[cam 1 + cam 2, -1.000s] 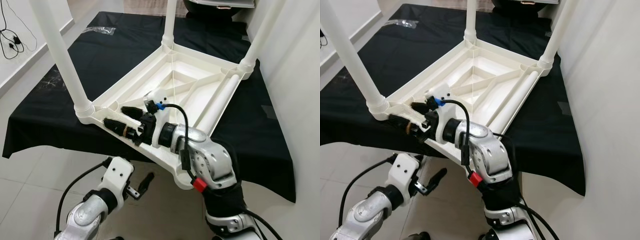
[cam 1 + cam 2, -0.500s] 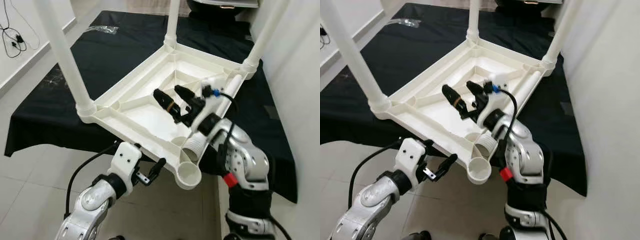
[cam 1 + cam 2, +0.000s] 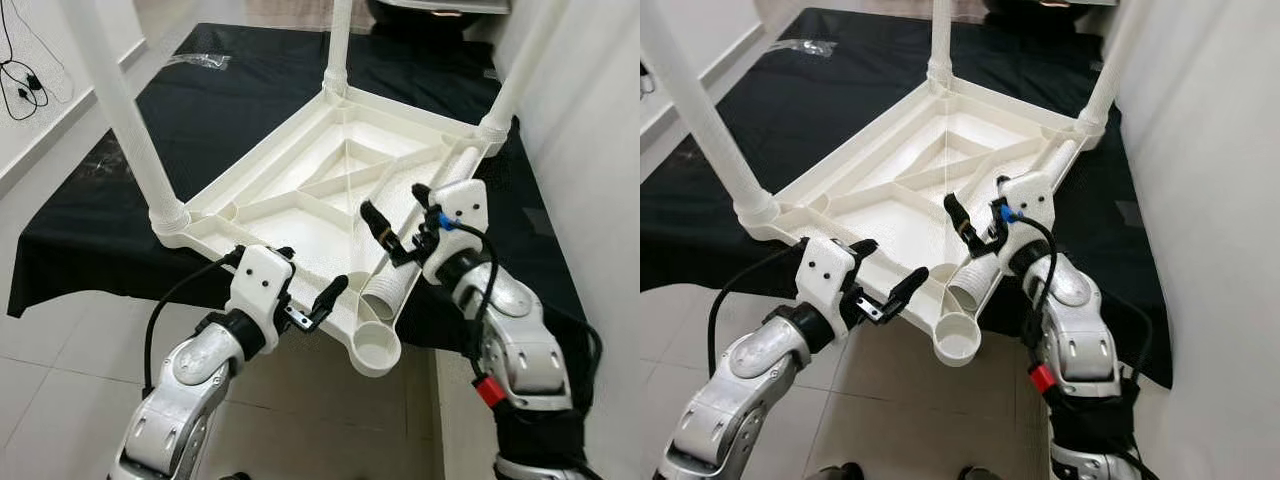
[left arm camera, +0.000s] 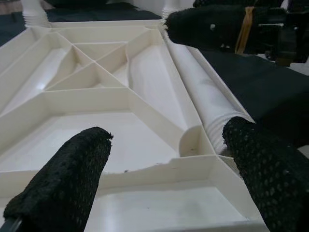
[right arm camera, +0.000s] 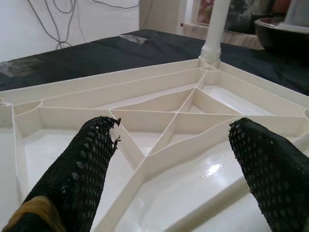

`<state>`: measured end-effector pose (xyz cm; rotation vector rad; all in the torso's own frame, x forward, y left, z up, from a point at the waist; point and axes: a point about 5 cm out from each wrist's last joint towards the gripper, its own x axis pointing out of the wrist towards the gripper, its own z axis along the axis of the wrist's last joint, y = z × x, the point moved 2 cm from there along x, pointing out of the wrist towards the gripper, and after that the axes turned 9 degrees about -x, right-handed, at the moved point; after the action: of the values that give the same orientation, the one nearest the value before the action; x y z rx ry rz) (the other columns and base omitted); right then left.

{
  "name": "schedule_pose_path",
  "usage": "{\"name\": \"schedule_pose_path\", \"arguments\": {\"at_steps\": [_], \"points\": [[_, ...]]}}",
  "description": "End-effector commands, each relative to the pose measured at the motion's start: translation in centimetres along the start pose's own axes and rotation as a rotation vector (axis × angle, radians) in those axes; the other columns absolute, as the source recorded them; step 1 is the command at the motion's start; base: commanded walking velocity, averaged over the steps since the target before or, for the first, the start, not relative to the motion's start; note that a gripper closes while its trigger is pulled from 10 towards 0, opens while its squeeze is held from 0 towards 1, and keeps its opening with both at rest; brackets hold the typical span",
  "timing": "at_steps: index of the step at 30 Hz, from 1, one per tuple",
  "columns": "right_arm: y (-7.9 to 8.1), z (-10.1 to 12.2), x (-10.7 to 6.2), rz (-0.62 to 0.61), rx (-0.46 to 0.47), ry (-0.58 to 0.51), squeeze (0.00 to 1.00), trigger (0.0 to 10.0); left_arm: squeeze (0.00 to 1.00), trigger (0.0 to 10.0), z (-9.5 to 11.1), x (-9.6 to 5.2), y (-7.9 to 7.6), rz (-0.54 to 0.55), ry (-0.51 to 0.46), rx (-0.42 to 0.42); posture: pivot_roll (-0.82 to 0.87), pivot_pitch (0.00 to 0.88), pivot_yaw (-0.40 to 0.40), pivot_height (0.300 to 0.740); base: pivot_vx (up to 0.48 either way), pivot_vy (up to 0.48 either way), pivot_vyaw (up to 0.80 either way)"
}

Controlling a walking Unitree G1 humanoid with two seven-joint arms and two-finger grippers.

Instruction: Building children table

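Note:
A white plastic children's table [image 3: 255, 160] lies upside down on a black cloth, with three legs standing up from its corners. A loose fourth leg [image 3: 392, 283] lies inside the underside along the right rim. Its ribbed end points at the empty corner socket [image 3: 375, 345] nearest me. My right gripper [image 3: 398, 215] is open just above that loose leg, holding nothing. My left gripper [image 3: 310, 275] is open at the near rim, left of the empty socket. In the left wrist view the rim sits between its fingers [image 4: 63, 188], with the loose leg [image 4: 198, 92] beyond.
The black cloth [image 3: 200, 110] covers a low platform with tiled floor in front. A white wall [image 3: 600, 150] stands close on the right. Cables [image 3: 20, 80] hang down the wall at the left. A clear plastic bag [image 3: 200, 60] rests on the far cloth.
My right gripper has swung from the near-left rim across the underside to above the loose leg. My left gripper has risen from below the table edge to the near rim.

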<state>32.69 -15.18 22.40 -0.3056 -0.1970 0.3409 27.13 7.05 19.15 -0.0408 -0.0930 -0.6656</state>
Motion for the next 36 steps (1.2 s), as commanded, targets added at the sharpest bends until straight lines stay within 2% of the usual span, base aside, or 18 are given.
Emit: {"name": "schedule_pose_path", "arguments": {"at_steps": [1, 9, 13, 18, 20, 22, 23, 24, 25, 29, 32, 34, 36], "points": [[0.6, -0.3, -0.4, 0.001, 0.001, 0.018, 0.00, 10.0, 0.00, 10.0, -0.8, 0.0, -0.4, -0.009, 0.036, -0.005, -0.06, 0.175, -0.024, 0.740, 0.000, 0.480, 0.00], [1.3, -0.5, 0.0, 0.001, 0.019, 0.028, 0.00, 10.0, 0.00, 10.0, -1.0, 0.2, -0.5, -0.018, 0.038, -0.006, -0.06, 0.172, -0.018, 0.740, 0.000, 0.480, -0.70], [1.1, -0.3, 0.2, -0.005, 0.021, 0.018, 0.00, 10.0, 0.00, 10.0, -1.1, 0.1, -0.5, -0.020, 0.040, 0.000, -0.06, 0.174, -0.018, 0.740, 0.000, 0.000, -0.80], [0.5, 0.1, 0.5, -0.012, 0.005, 0.007, 0.00, 10.0, 0.00, 10.0, -2.4, -0.3, -0.5, -0.014, 0.085, 0.008, -0.06, 0.174, -0.019, 0.740, 0.000, 0.000, -0.80], [0.6, 0.4, 0.7, 0.029, -0.034, -0.002, 0.00, 10.0, 0.00, 10.0, -3.5, -0.9, -0.3, -0.007, 0.122, 0.015, -0.06, 0.176, -0.017, 0.740, 0.000, 0.000, -0.80], [0.6, 0.4, 0.7, 0.029, -0.034, -0.002, 0.00, 10.0, 0.00, 10.0, -3.5, -0.9, -0.3, -0.007, 0.122, 0.015, -0.06, 0.176, -0.017, 0.740, 0.000, 0.000, -0.80], [1.3, 0.7, 0.8, 0.152, -0.106, -0.021, 0.00, 10.0, 0.00, 10.0, -4.5, -1.8, -0.1, -0.004, 0.159, 0.013, -0.05, 0.178, -0.013, 0.740, 0.000, 0.000, -0.80], [1.3, 0.7, 0.8, 0.152, -0.106, -0.021, 0.00, 10.0, 0.00, 10.0, -4.5, -1.8, -0.1, -0.004, 0.159, 0.013, -0.05, 0.178, -0.013, 0.740, 0.000, 0.000, -0.80], [1.7, 0.9, 0.6, 0.236, -0.161, -0.032, 0.00, 10.0, 0.00, 10.0, -5.0, -2.3, 0.0, -0.007, 0.179, 0.009, -0.05, 0.181, -0.011, 0.740, 0.000, 0.000, -0.80], [2.2, 0.9, 0.4, 0.318, -0.217, -0.039, 0.00, 10.0, 0.00, 10.0, -5.4, -2.8, 0.0, -0.013, 0.198, 0.004, -0.05, 0.181, -0.011, 0.740, 0.000, 0.000, -0.80], [2.2, 0.9, 0.4, 0.318, -0.217, -0.039, 0.00, 10.0, 0.00, 10.0, -5.4, -2.8, 0.0, -0.013, 0.198, 0.004, -0.05, 0.181, -0.011, 0.740, 0.000, 0.000, -0.80], [2.6, 0.1, -0.1, 0.516, -0.501, 0.014, 0.00, 10.0, 0.00, 10.0, -6.0, -4.5, -0.4, 0.008, 0.223, 0.005, -0.05, 0.195, -0.008, 0.740, 0.000, 0.000, 0.00], [2.6, 0.1, -0.1, 0.516, -0.501, 0.014, 0.00, 10.0, 0.00, 10.0, -6.0, -4.5, -0.4, 0.008, 0.223, 0.005, -0.05, 0.195, -0.008, 0.740, 0.000, 0.000, 0.00]]}}
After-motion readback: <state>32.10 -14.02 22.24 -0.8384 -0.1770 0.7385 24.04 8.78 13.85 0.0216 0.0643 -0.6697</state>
